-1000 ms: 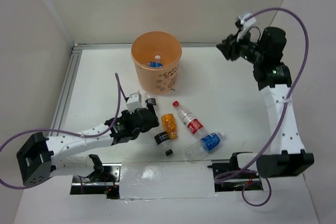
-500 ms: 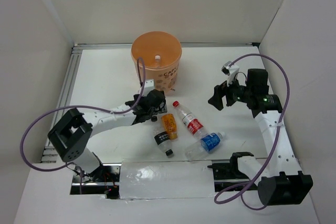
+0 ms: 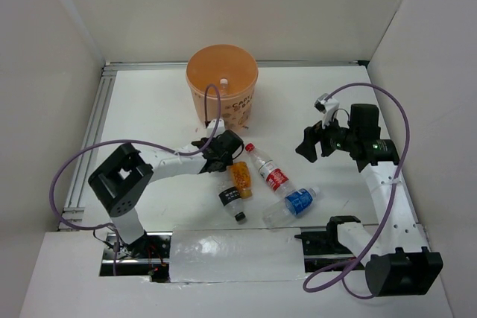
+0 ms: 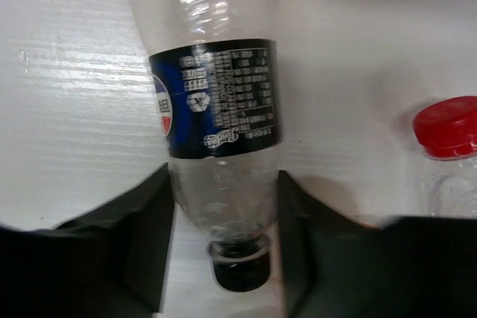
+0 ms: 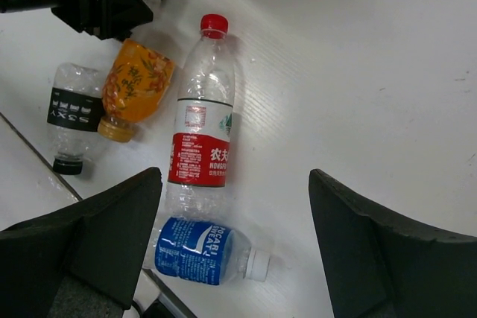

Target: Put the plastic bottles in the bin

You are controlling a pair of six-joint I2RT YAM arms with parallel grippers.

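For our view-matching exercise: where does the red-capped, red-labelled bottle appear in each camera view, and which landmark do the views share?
Top external: the red-labelled bottle lies centre, right of the orange bottle.
Left wrist: only its red cap shows, at the right edge.
Right wrist: the bottle lies left of centre, cap uppermost.
Shared landmark: the left gripper, around a dark-labelled bottle, next to that cap.
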